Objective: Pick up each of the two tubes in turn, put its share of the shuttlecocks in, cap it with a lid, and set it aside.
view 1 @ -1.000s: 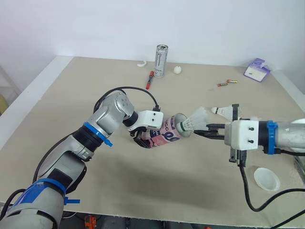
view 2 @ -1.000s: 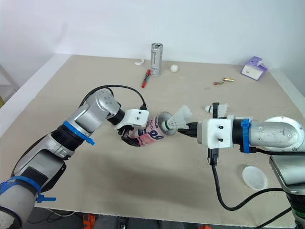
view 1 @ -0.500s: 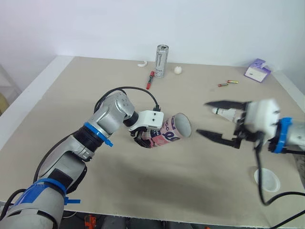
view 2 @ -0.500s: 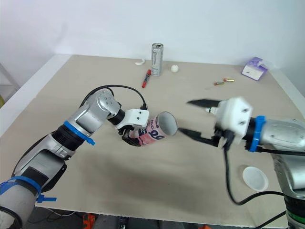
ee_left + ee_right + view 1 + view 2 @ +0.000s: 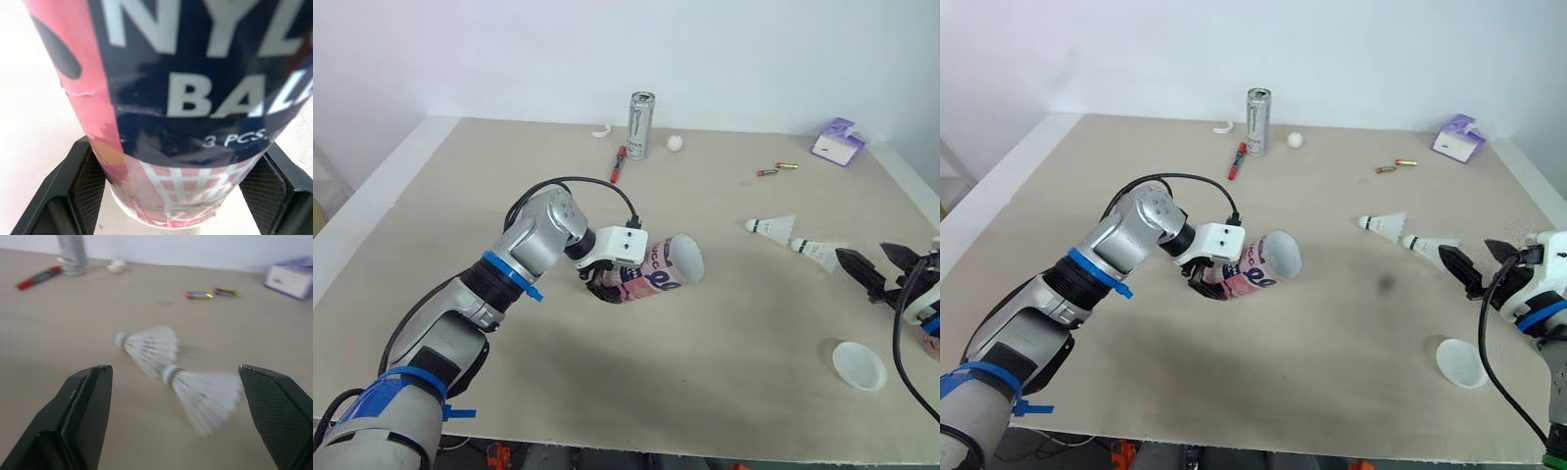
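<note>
The left arm bends in from the lower left of the left eye view. The left gripper (image 5: 607, 281) is in the middle, its two fingers squeezed tight on one pink and blue tube (image 5: 666, 266). The tube is tipped over with its open mouth facing right. The right gripper (image 5: 879, 264) pokes in at the right edge, fingers spread wide, holding nothing. Just left of it, two shuttlecocks (image 5: 773, 226) (image 5: 818, 250) lie in a staggered line on the table (image 5: 724, 392). One white lid (image 5: 859, 365) sits at the lower right.
</note>
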